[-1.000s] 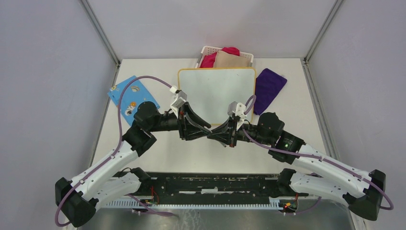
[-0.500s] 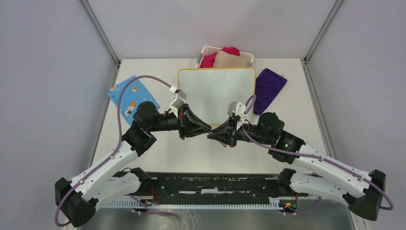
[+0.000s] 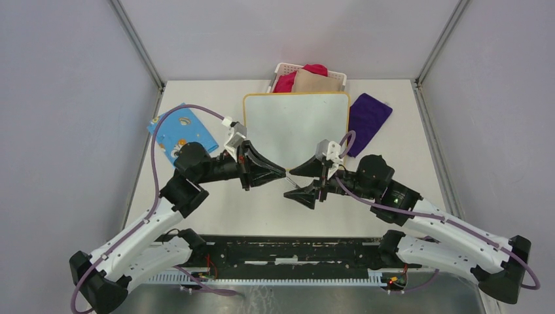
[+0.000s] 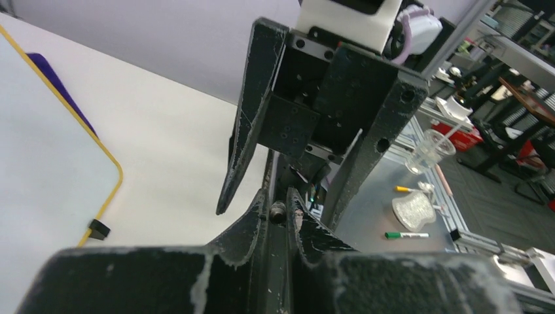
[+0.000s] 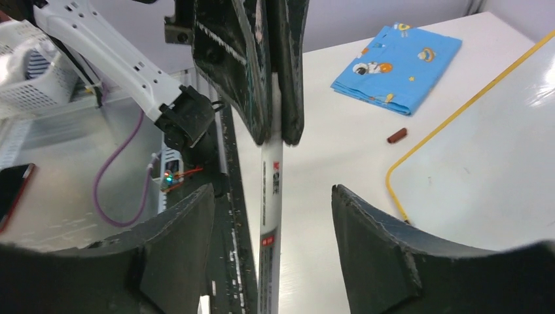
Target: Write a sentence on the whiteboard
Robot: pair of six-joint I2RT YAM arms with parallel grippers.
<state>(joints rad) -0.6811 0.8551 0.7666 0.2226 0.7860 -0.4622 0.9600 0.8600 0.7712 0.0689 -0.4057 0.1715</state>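
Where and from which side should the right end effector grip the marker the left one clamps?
Grip the marker on its white barrel, the free length beyond where the left end effector clamps it. The right end effector is open with a finger on either side of it, so come along the shaft's axis and close across its round body.

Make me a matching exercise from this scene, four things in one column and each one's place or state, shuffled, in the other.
Things:
1. whiteboard
2. purple cloth
3. marker
4. white basket

Places or states:
A. clamped in the left gripper
B. just beyond the whiteboard's far edge
C. blank, no writing visible
D. lying right of the whiteboard

Pairs: 1-C, 2-D, 3-A, 4-B
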